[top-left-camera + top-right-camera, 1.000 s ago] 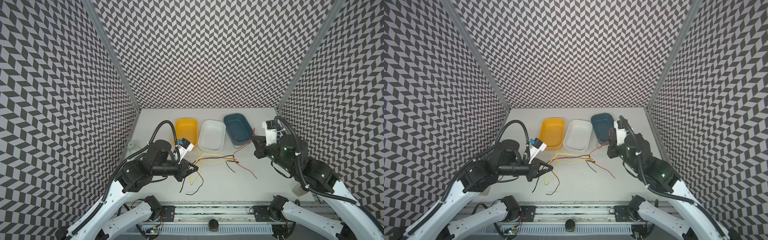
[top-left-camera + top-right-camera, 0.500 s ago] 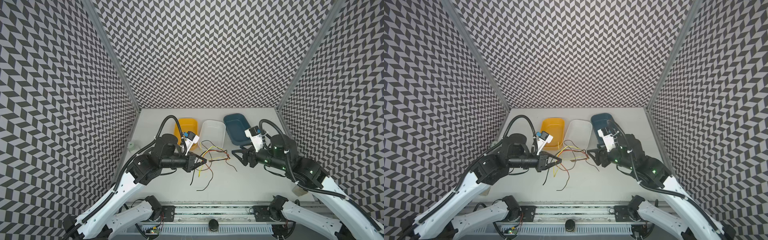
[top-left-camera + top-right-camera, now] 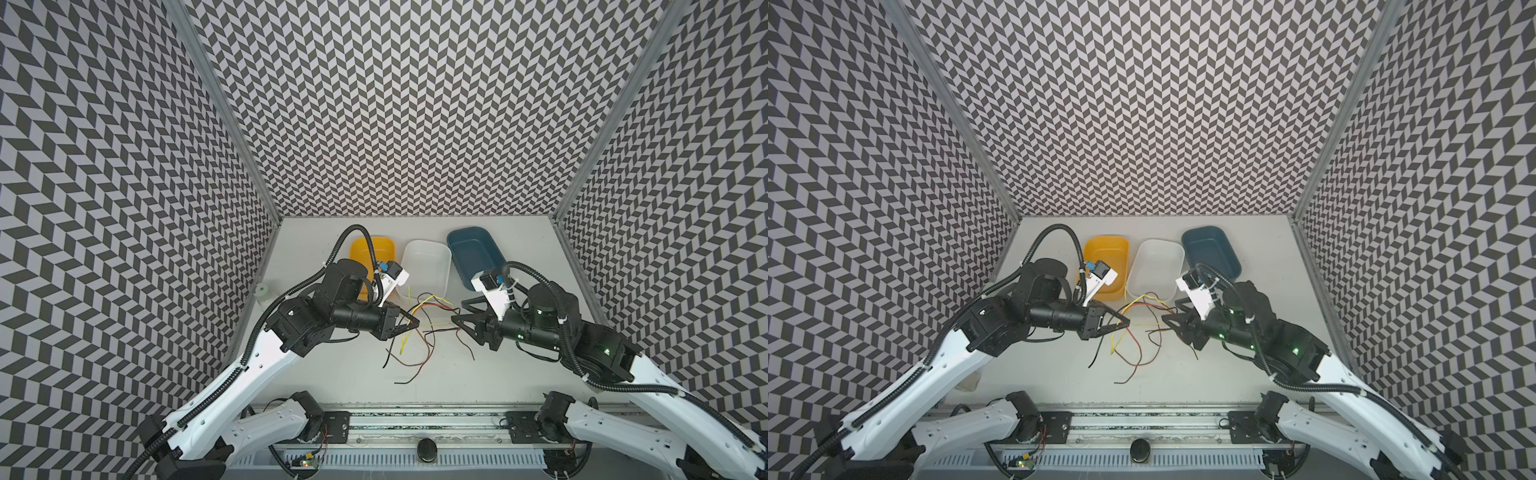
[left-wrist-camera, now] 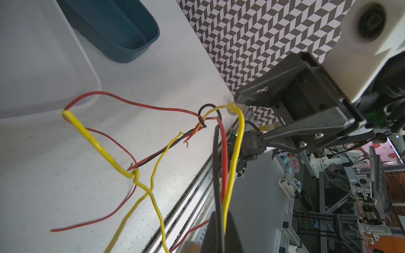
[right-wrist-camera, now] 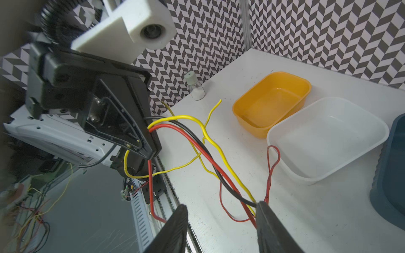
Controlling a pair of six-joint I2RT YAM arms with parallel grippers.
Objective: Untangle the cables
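Note:
The cables (image 3: 428, 320) are a loose tangle of red, black and yellow wires in the middle of the table in both top views, with ends trailing toward the front edge. My left gripper (image 3: 411, 324) is shut on a yellow, a red and a black strand, which in the left wrist view run straight out of its tip (image 4: 219, 219). My right gripper (image 3: 459, 318) faces it from the right, open. In the right wrist view the strands (image 5: 175, 117) stretch from the left gripper (image 5: 153, 151) to one finger (image 5: 271, 227) of the right gripper, along its inner side.
Three trays stand in a row behind the tangle: yellow (image 3: 372, 249), white (image 3: 428, 266) and dark blue (image 3: 473, 249). A small capped vial (image 3: 262, 291) stands by the left wall. The metal rail (image 3: 415, 428) runs along the table's front edge.
The left gripper has carried its strands up and toward the centre. The right gripper has swung from beside the blue tray to the tangle's right end, and its jaws now stand apart.

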